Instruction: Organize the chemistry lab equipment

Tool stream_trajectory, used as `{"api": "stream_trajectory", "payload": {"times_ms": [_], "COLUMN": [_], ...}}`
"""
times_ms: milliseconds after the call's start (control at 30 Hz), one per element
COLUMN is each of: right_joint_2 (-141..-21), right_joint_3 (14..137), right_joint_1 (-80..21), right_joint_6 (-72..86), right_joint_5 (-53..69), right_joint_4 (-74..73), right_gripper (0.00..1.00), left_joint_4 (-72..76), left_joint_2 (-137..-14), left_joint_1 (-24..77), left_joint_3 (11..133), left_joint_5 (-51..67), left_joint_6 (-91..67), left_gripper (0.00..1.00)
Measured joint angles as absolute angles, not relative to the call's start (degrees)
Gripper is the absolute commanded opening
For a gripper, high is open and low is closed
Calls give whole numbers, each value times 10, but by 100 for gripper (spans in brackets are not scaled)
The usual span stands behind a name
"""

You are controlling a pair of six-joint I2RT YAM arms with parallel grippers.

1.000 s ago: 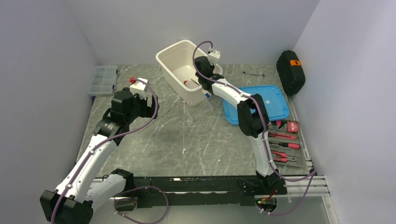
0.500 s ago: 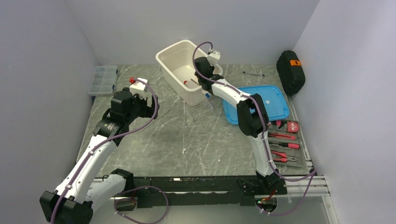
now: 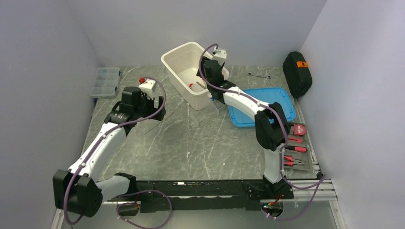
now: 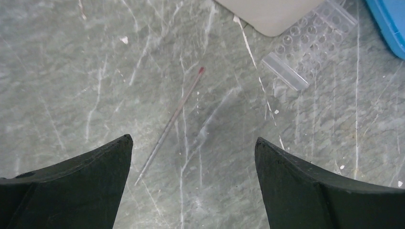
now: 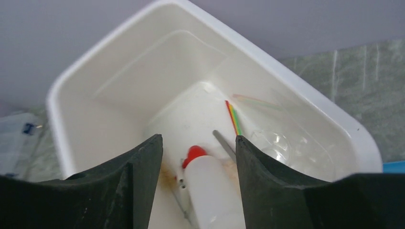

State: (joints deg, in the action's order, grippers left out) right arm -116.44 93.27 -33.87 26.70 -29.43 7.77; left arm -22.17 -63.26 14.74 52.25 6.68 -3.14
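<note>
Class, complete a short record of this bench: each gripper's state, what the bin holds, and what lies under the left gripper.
Left gripper: open, above thin red-tipped rod on table
Right gripper: open, over white bin
In bin: squeeze bottle, red nozzle
Beside bin: clear tube rack

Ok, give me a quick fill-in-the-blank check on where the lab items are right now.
1. The squeeze bottle lies ____ the white bin.
2. Under the open left hand, the thin rod lying on the table has a ____ tip.
3. The clear tube rack sits between the bin and the ____ lid.
Missing words: inside; red; blue.
</note>
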Motion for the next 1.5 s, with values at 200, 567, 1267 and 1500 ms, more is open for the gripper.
{"api": "stream_trajectory", "payload": {"times_ms": [200,567,1267,1500], "right_joint_2": [-1063,-868,-713,-716], "right_joint_3": [909,730,567,565], "right_joint_1": [-342,-306,-264,-261], "right_joint_6": [224,206,261,269], "right_joint_5": [-223,-85,-23,-22], "right_joint_4": [109,105,108,108], "right_gripper": [68,72,73,73], "left_joint_4": [-240,-300,-338,-338], "left_joint_2": [-717,-901,-1017,-1020], "left_joint_1": [132,126,96,107], "left_joint_3": [546,598,638,640], "left_joint_5": [76,29,67,84], "left_joint_6": [-39,-36,-43,-53], "left_gripper": [99,75,55,47]}}
